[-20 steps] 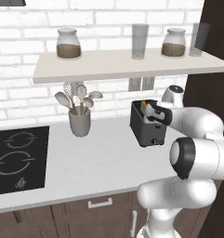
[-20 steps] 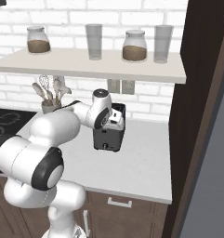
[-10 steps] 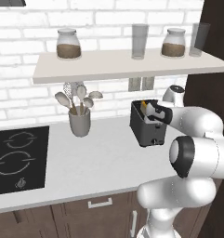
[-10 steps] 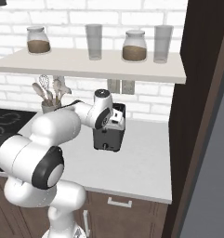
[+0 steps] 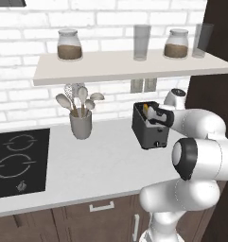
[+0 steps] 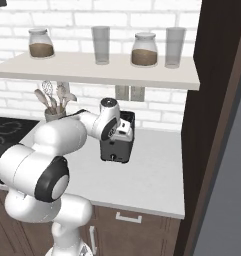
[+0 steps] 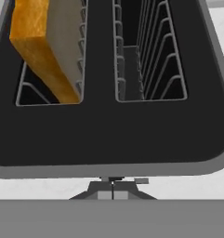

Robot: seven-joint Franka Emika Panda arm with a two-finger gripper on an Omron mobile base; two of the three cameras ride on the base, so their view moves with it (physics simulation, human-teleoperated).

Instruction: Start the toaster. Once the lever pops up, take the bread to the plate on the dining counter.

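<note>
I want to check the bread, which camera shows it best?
The hand view: the bread stands in one slot of the toaster, seen close. The left base view shows a yellow sliver; in the right base view I cannot make it out.

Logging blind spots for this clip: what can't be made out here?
- Toaster lever: only a small dark tab below the hand in both base views, below the toaster's edge in the hand view.
- Bread: lower part sunk in its slot, top cut off by the hand view's edge.
- Fingers: what they touch is unclear.

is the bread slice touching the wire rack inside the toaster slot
Touching. In the hand view the bread stands tilted in one slot of the toaster, its pale face leaning against the wire rack on that slot's side, with no gap visible.
</note>
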